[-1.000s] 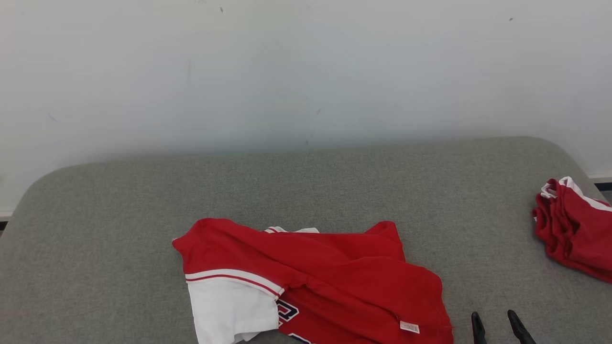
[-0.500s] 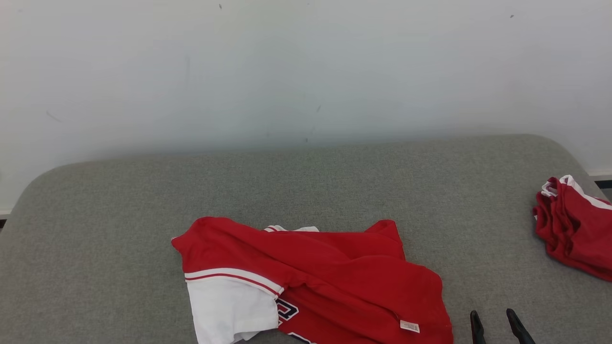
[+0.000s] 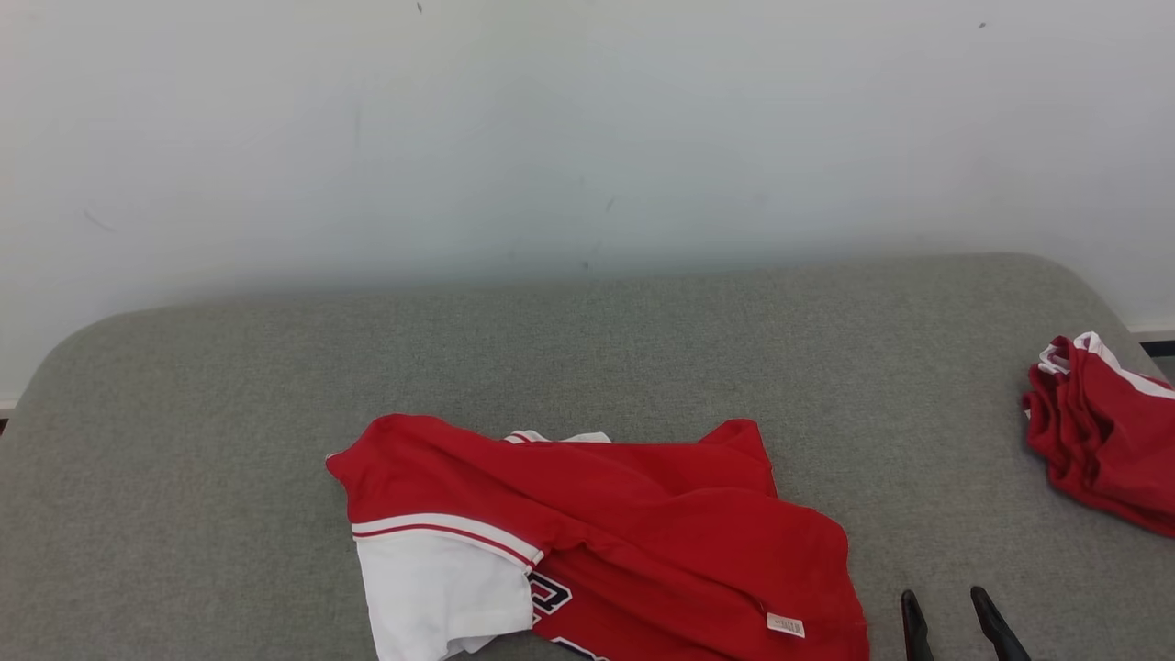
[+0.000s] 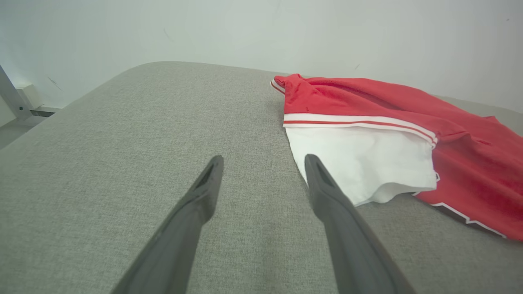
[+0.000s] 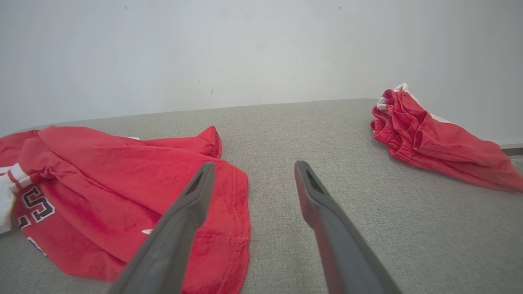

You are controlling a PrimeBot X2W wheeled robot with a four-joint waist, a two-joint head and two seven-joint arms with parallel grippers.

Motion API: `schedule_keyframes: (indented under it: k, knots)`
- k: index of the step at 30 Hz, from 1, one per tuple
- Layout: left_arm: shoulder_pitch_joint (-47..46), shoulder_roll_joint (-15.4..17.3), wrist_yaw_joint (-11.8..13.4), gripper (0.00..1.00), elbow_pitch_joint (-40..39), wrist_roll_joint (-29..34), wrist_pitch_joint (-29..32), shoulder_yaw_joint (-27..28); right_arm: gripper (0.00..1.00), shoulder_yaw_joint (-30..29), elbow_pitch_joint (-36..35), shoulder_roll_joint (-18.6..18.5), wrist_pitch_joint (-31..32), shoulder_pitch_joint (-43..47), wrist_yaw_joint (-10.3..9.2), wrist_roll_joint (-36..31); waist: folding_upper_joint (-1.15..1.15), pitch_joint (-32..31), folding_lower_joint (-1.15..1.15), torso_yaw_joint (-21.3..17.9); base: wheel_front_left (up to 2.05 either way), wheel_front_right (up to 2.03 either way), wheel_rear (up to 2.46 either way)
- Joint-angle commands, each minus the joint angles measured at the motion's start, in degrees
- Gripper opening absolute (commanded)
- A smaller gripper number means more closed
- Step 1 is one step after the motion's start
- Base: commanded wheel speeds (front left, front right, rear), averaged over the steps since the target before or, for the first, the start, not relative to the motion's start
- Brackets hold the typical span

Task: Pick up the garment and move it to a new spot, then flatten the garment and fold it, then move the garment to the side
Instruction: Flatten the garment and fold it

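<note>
Head view: red garment [image 3: 633, 514] lies crumpled on grey counter [image 3: 229, 395], front centre; right tool [image 3: 944, 597] released, just beside it.
Left wrist view: left tool [image 4: 263, 158] released, empty, near white sleeve [image 4: 363, 159].
Right wrist view: second garment [image 5: 433, 139] well apart, far right.

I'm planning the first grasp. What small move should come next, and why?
Probably ease the right claw leftward onto the edge of the red shirt. The shirt lies crumpled and unheld on the grey pad. The right claw stands open just beside its hem, and the left claw is open too.
</note>
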Motion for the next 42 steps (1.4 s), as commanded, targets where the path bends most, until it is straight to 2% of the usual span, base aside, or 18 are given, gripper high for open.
schedule_keyframes:
  k: [1,7,15,18,22,28,38,41,42]
  knots:
    - [-0.93,-0.13,-0.37,1.00,0.03,0.28,-0.16,-0.21,1.00,0.08,-0.22,-0.21,0.01,-0.64,-0.16,0.01,0.00,0.08,0.00,0.01,0.00,0.00,0.00]
    - [-3.54,-0.06,-0.62,1.00,3.74,0.04,0.04,-3.11,1.00,0.42,0.04,-1.59,4.05,-3.09,-0.16,1.53,0.00,0.82,0.00,-0.10,0.00,0.00,0.00]
    - [-10.67,0.73,-0.90,1.00,11.34,-1.46,5.49,-7.63,1.00,0.18,3.16,-2.60,17.04,-6.67,-0.16,3.84,0.00,2.64,0.00,-0.35,0.00,0.00,0.00]
    - [-12.96,0.62,0.05,1.00,14.20,-1.49,7.35,-7.93,1.00,0.78,4.27,-2.74,19.53,-8.06,-0.16,4.11,0.00,3.45,0.00,-0.54,0.00,0.00,0.00]
    - [-14.91,0.70,0.63,1.00,16.62,-1.27,8.28,-8.10,1.00,1.90,5.30,-2.43,21.90,-9.41,-0.16,4.40,0.00,4.21,0.00,-0.84,0.00,0.00,0.00]
    - [-17.24,0.73,3.06,1.00,20.09,-1.38,10.15,-7.73,1.00,3.35,7.43,-1.61,25.33,-11.59,-0.16,3.77,0.00,5.78,0.00,-1.32,0.00,0.00,0.00]
    - [-18.56,0.57,1.88,1.00,23.88,-2.31,11.41,-9.72,1.00,3.11,10.20,-0.55,28.61,-13.94,-0.16,3.04,0.00,6.46,0.00,-1.27,0.00,0.00,0.00]
    - [-18.69,0.43,1.62,0.48,24.61,-2.50,11.40,-10.43,1.00,3.00,11.05,-0.52,29.99,-14.20,-0.16,2.76,0.00,6.61,0.00,-1.18,0.00,0.00,0.00]
    - [-18.80,0.40,1.53,0.44,24.80,-2.55,11.37,-10.62,1.00,2.95,11.32,-0.56,30.11,-14.49,-0.16,2.61,0.00,6.70,0.00,-1.17,0.00,0.00,0.00]
